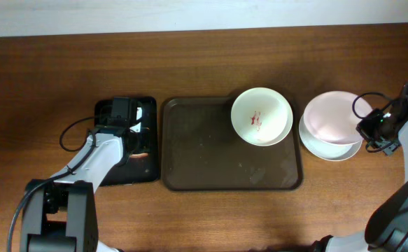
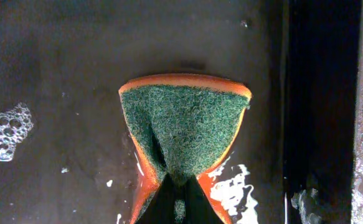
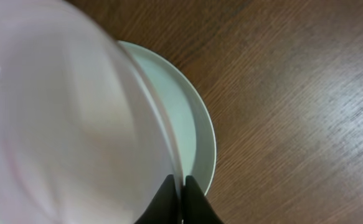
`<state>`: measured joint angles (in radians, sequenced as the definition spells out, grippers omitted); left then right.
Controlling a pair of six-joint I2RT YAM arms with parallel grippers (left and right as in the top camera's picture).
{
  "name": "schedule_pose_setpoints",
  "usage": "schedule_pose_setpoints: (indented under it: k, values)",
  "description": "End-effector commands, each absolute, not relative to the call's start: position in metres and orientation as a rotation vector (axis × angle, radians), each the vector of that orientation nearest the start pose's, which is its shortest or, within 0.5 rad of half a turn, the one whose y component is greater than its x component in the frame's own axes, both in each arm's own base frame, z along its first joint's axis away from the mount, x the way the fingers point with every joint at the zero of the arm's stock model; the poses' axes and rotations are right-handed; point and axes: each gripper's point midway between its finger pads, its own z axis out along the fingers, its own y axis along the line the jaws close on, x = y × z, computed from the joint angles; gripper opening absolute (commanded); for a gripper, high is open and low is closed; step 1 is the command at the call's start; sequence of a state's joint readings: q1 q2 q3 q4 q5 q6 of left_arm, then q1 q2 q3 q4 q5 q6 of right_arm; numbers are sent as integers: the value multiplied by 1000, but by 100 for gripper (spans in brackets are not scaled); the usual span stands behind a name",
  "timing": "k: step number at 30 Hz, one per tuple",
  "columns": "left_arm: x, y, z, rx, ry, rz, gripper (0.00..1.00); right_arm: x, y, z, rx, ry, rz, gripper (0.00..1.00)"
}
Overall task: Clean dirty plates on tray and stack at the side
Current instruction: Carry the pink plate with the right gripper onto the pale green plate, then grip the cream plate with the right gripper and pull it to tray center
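Note:
A white plate with red smears (image 1: 261, 115) sits on the brown tray (image 1: 210, 168), at its back right corner. My right gripper (image 1: 369, 130) is shut on the rim of a pink plate (image 1: 334, 115), held tilted over a white plate (image 1: 343, 150) that lies on the table right of the tray. In the right wrist view the pink plate (image 3: 63, 124) fills the left side, with the white plate (image 3: 193, 134) under it and my fingers (image 3: 181, 186) pinching its edge. My left gripper (image 2: 180, 193) is shut on a green and orange sponge (image 2: 184, 134) over the black wet basin (image 1: 137, 168).
The black basin (image 2: 56, 74) left of the tray holds soapy water with foam patches (image 2: 4, 134). The left arm's cable (image 1: 71, 133) loops above the table beside it. Bare wooden table (image 1: 204, 63) lies behind the tray.

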<state>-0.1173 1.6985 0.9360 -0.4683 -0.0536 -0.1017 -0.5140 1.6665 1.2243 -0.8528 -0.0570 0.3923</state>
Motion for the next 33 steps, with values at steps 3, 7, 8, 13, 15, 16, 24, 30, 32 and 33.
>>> schedule_pose_setpoints:
  k: [3, 7, 8, 13, 15, 16, 24, 30, 32, 33]
  values:
    - [353, -28, 13, 19, 2808, 58, 59, 334, -131, 84, 1054, 2645, 348, 59]
    - [353, -28, 13, 20, 2809, 58, 63, 355, -58, 85, 670, 2774, 403, 59]
    - [353, -28, 13, 20, 2809, 58, 56, 357, -42, 84, 607, 2796, 399, 59]
    - [353, -28, 13, 20, 2809, 58, 0, 359, 2, 81, 400, 2859, 308, 58]
    - [352, -28, 12, 20, 2809, 58, 50, 359, 8, 80, 370, 2867, 300, 58]
    - [352, -28, 12, 20, 2809, 58, 0, 358, 7, 78, 371, 2873, 284, 58]
    - [356, -31, 13, 23, 2796, 29, 0, 349, 7, 67, 378, 2901, 280, 56]
    - [354, -34, 13, 28, 2803, 4, 16, 348, 26, 46, 339, 2878, 295, 55]
    - [354, -34, 13, 28, 2803, 4, 8, 346, 26, 34, 414, 2866, 305, 55]
    - [354, -34, 13, 28, 2804, 4, 8, 345, 26, 28, 428, 2867, 307, 54]
